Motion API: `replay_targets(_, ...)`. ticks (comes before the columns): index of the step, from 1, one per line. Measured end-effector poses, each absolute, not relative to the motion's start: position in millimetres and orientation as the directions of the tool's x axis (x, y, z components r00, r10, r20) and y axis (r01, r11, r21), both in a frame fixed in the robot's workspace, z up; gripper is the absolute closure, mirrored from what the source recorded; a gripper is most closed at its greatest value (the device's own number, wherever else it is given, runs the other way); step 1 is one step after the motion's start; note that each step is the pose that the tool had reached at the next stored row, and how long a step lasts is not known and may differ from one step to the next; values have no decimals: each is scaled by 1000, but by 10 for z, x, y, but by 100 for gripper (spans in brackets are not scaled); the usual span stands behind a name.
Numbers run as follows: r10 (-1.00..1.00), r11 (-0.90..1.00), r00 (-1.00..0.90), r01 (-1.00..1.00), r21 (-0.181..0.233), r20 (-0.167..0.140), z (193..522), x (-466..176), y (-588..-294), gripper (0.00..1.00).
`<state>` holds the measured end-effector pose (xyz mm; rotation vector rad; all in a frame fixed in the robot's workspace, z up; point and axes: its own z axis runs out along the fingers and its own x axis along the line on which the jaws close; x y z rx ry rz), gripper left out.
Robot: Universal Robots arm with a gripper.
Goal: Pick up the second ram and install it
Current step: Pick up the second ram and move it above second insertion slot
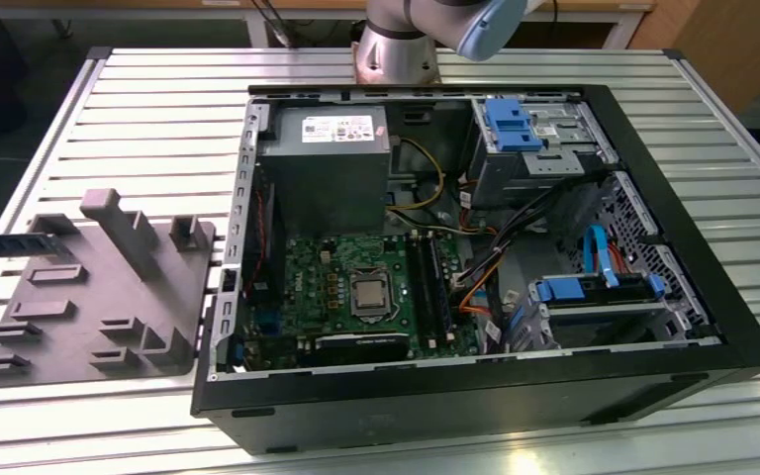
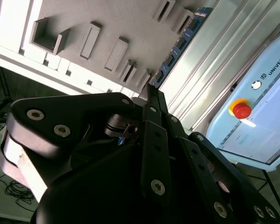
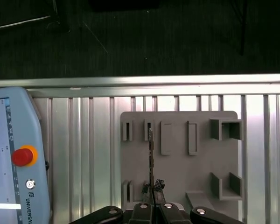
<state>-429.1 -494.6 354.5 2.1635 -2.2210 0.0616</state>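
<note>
The second ram [image 1: 4, 243] is a thin dark-blue stick hanging level over the far-left part of the grey holder tray [image 1: 103, 297] and running off the exterior view's left. In the first wrist view the ram [image 3: 150, 158] shows edge-on as a narrow line above the tray [image 3: 177, 168], between two pairs of slots. My gripper [image 3: 151, 190] is shut on it. In the second wrist view the black fingers meet at the gripper [image 2: 151, 89], and the blue ram [image 2: 179, 44] with its black chips reaches out from them along the tray [image 2: 107, 18].
The open computer case [image 1: 486, 257] lies on the slatted aluminium table [image 1: 142, 119], at the exterior view's right of the tray. Its motherboard has long black memory slots [image 1: 427, 287] beside the processor. A teach pendant [image 3: 14, 154] with a red button rests on the table near the tray.
</note>
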Motion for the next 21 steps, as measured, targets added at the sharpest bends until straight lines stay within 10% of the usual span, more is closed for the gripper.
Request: replay_targets(21, -998, 26, -26, -1000, 0, 57, 3676, -4291, -4946, 88)
